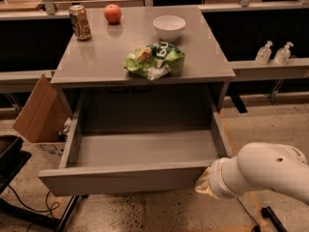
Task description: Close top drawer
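Note:
The top drawer point(145, 149) is pulled far out of the grey cabinet, and its wide grey box interior is bare. Its plain flat front point(120, 180) faces me at the bottom of the camera view. My white arm point(260, 173) comes in from the lower right. The gripper point(203, 183) is at the right end of the drawer front, right against its outer face; most of it is hidden behind my wrist.
On the cabinet top point(96, 57) stand a soda can point(79, 22), a red apple point(112, 13), a white bowl point(169, 27) and a green chip bag point(154, 60). An open cardboard box point(41, 115) sits on the floor at the left. Two pump bottles point(273, 53) stand on a ledge at the right.

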Robot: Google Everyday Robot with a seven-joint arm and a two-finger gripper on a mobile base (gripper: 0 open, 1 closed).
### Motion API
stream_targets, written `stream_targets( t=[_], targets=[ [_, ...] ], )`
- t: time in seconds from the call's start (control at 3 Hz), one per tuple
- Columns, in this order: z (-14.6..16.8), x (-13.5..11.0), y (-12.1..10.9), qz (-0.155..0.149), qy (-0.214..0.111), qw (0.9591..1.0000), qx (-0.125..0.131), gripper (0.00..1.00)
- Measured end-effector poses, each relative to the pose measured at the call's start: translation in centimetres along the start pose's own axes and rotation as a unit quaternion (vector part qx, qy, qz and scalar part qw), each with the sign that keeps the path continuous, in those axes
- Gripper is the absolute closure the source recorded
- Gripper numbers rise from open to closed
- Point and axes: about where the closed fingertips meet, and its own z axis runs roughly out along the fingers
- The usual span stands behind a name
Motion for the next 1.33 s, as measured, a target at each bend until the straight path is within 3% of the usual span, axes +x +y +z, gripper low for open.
stream_targets(
  t=[1.33],
  targets=[
    [2.8, -2.2, -9.2, -0.021, -0.057, 0.9979, 0.025, 1.0]
  ],
)
